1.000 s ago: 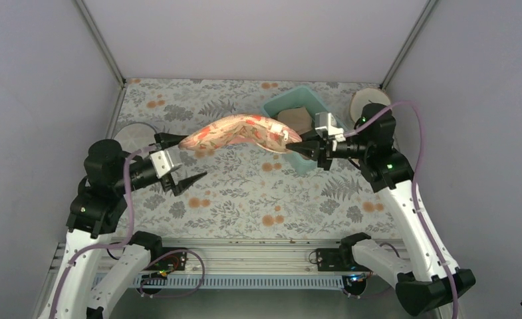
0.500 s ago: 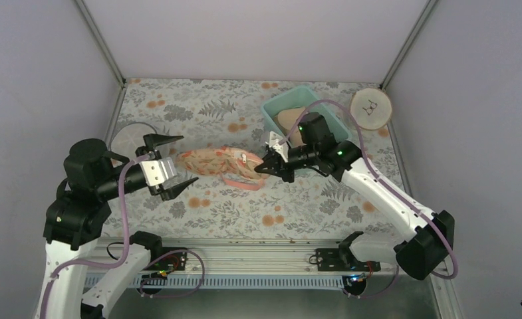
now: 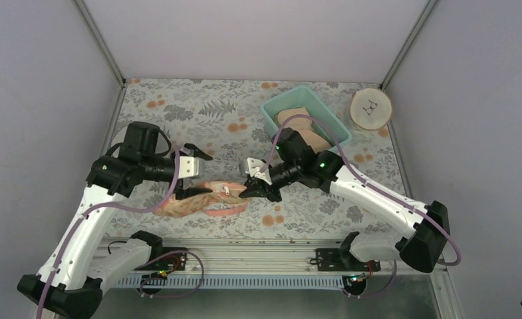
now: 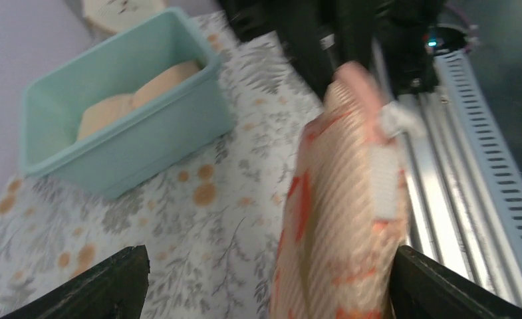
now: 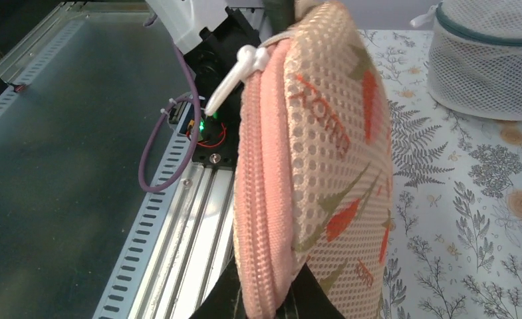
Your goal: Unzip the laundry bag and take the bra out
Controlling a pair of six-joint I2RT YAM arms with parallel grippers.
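Note:
The laundry bag [image 3: 201, 203], peach-pink mesh with orange leaf print, is held in the air above the table, near its front edge, and is zipped shut. My right gripper [image 3: 248, 189] is shut on its right end. In the right wrist view the fingers [image 5: 271, 296] pinch the zippered rim of the bag [image 5: 318, 159], and the white zipper pull [image 5: 235, 76] sticks out at the far end. My left gripper [image 3: 208, 175] is open wide over the bag's middle. In the left wrist view the bag [image 4: 344, 219] stands between the open jaws [image 4: 271, 292], close to the right finger. The orange bra is hidden.
A teal bin [image 3: 271, 109] at the back right holds a pale beige bra [image 3: 298, 123]; it also shows in the left wrist view [image 4: 125, 133]. A round wooden disc [image 3: 371, 108] sits in the back right corner. A white mesh drum [image 5: 491, 53] stands left of the bag. Metal rails [image 3: 258, 249] run along the front edge.
The left gripper stayed open. The right gripper carried the bag down and towards the front edge. The left arm swung in over it with open jaws.

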